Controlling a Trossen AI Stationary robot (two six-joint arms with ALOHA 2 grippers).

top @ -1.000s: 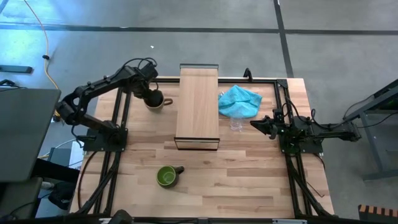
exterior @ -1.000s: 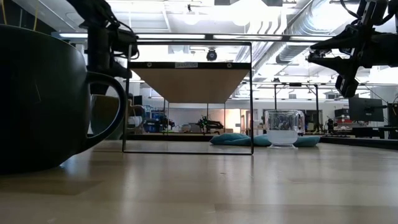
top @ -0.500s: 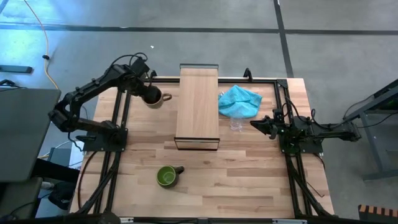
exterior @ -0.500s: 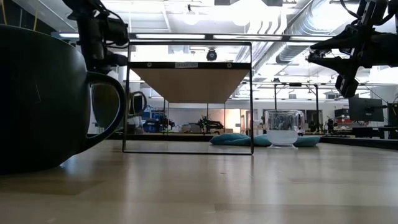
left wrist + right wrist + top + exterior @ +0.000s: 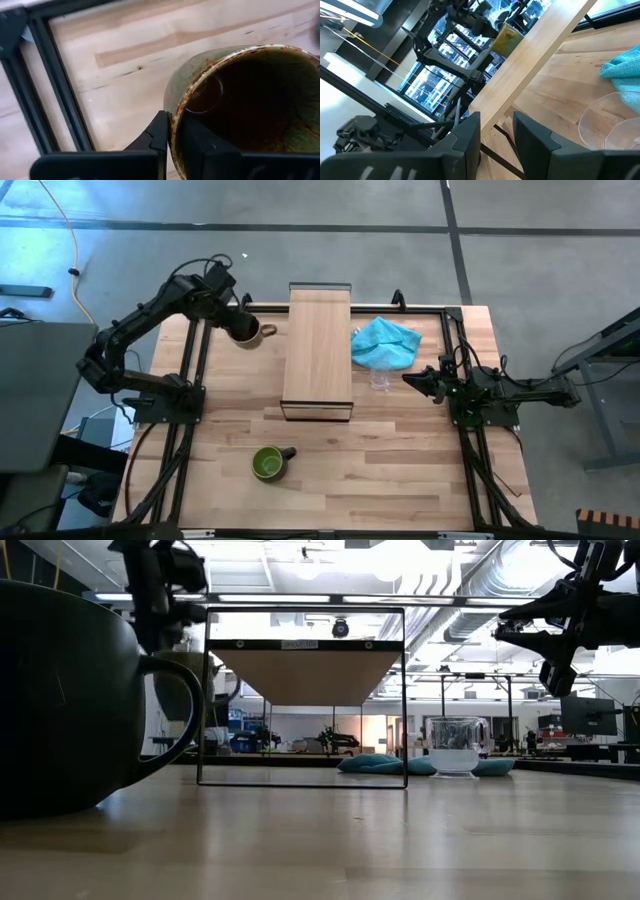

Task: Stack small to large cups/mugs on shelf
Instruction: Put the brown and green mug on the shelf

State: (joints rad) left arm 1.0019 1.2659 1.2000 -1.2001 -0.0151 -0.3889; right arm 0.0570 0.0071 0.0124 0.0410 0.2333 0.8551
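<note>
We carry the brown-tan mug (image 5: 240,95) pinched at its rim.
Left gripper (image 5: 172,137) clamps the glazed wall (heavy, slippery, breakable); right gripper (image 5: 495,132) waits, fingers apart.

We see a wooden table (image 5: 400,470). On it stand the shelf (image 5: 318,352), a green mug (image 5: 267,464), a blue cloth (image 5: 385,342) and a glass cup (image 5: 380,380).

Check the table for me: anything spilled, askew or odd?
Nothing spilled. The turquoise cloth lies crumpled against the glass cup. The brown mug hangs lifted, the left gripper pinching its rim.
</note>
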